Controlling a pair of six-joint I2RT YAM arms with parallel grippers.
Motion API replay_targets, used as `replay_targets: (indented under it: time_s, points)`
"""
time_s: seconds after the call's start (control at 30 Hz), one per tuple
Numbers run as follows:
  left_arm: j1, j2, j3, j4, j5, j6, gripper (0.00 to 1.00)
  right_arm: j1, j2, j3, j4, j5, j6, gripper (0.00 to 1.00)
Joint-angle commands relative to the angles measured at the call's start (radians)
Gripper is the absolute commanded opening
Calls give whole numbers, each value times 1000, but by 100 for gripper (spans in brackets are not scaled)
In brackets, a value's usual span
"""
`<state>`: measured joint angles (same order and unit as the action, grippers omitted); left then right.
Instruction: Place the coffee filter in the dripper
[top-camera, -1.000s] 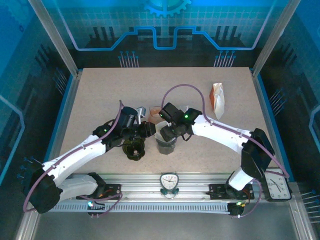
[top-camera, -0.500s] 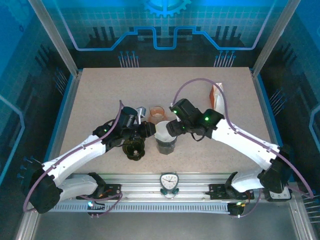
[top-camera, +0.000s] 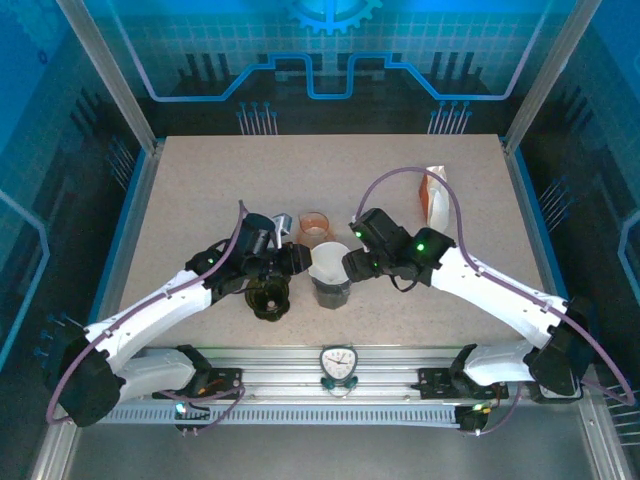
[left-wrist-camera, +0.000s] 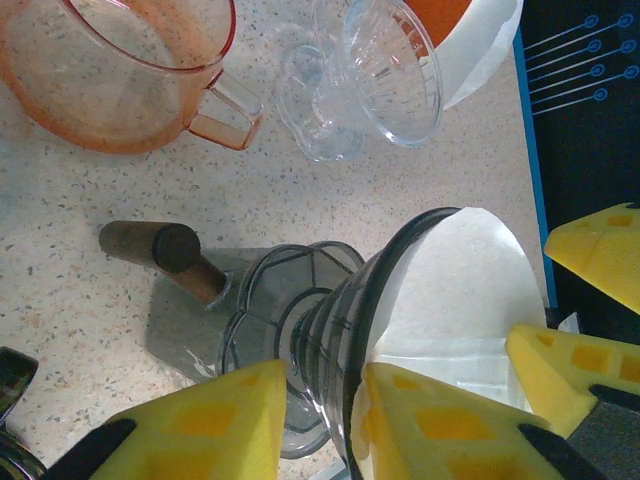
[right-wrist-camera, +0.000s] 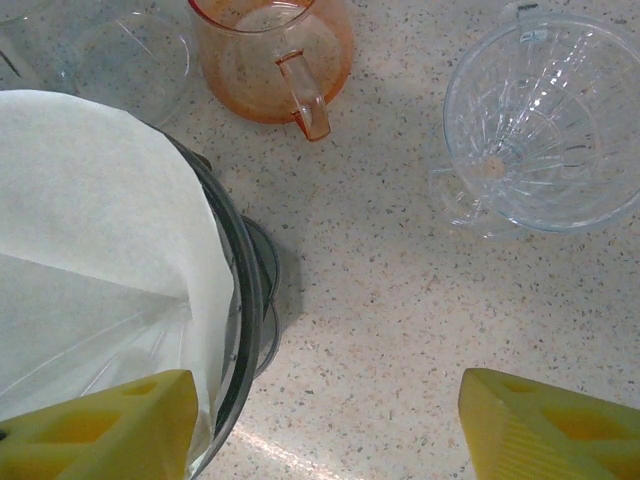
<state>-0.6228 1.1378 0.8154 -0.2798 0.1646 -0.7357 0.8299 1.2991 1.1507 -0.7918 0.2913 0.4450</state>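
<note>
The dripper (top-camera: 331, 288) is a dark ribbed glass cone standing on the table, with the white paper coffee filter (top-camera: 327, 262) sitting inside it. In the left wrist view my left gripper (left-wrist-camera: 320, 405) is shut on the dripper (left-wrist-camera: 335, 330), one finger outside its wall and the other inside against the filter (left-wrist-camera: 465, 285). My right gripper (top-camera: 352, 266) is just right of the dripper, open and holding nothing. In the right wrist view its fingertips (right-wrist-camera: 325, 430) stand wide apart over bare table, with the filter (right-wrist-camera: 90, 220) and the dripper's rim (right-wrist-camera: 248, 300) at the left.
An orange pitcher (top-camera: 314, 226) and a clear glass dripper (top-camera: 283, 222) stand just behind the dripper. A dark round vessel (top-camera: 268, 298) sits under the left arm. The filter pack (top-camera: 436, 198) lies at the back right. A small timer (top-camera: 338, 362) sits on the front rail.
My right gripper has drawn back to the right, away from the top of the dripper, and the filter stays inside. The left gripper holds the dripper as before.
</note>
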Motion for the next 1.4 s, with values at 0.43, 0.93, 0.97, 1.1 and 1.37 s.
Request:
replay_targets:
  time_s: [0.43, 0.93, 0.97, 1.1, 1.37]
  points:
    - [1, -107, 22, -23, -13, -14, 48, -9, -141, 10, 49, 41, 4, 75]
    - [266, -102, 21, -135, -170, 3, 55, -12, -394, -262, 189, 88, 69, 75]
    - [276, -78, 27, -129, -183, 9, 55, -12, -397, -266, 188, 84, 72, 75]
    - [310, 36, 74, -115, -247, 45, 55, -12, -421, -327, 198, 75, 81, 75]
    - [347, 224, 165, -121, -247, 116, 45, -16, -508, -407, 191, 66, 96, 76]
